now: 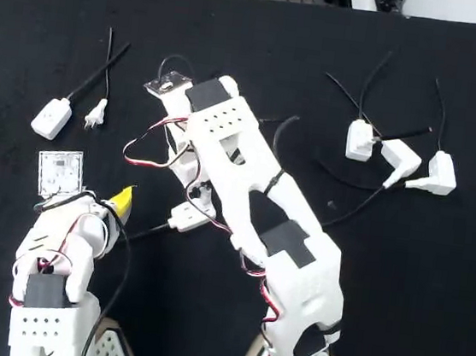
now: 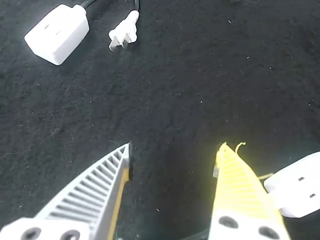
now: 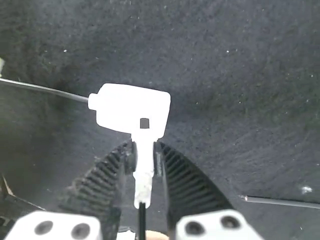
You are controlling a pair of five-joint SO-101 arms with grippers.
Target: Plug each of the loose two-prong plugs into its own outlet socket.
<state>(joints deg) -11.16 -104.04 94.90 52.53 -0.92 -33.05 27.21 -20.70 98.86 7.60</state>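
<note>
R fingers (image 3: 185,185) pinch a plug (image 3: 143,167) by its neck, cord trailing back btw them. Its front end meets a white socket (image 3: 131,111) lying on the desk (image 3: 240,60) just ahead of the tips. Can't tell if the prongs are fully in.

Likely step: seat it. Push straight along the plug's axis w/ a firm grip and no twist. The socket isn't braced, so it may slide.

L fingers (image 2: 240,185) are spread wide, holding nothing. 2nd plug (image 2: 123,36) & 2nd socket (image 2: 56,32) lie well ahead of them, unjoined.
</note>
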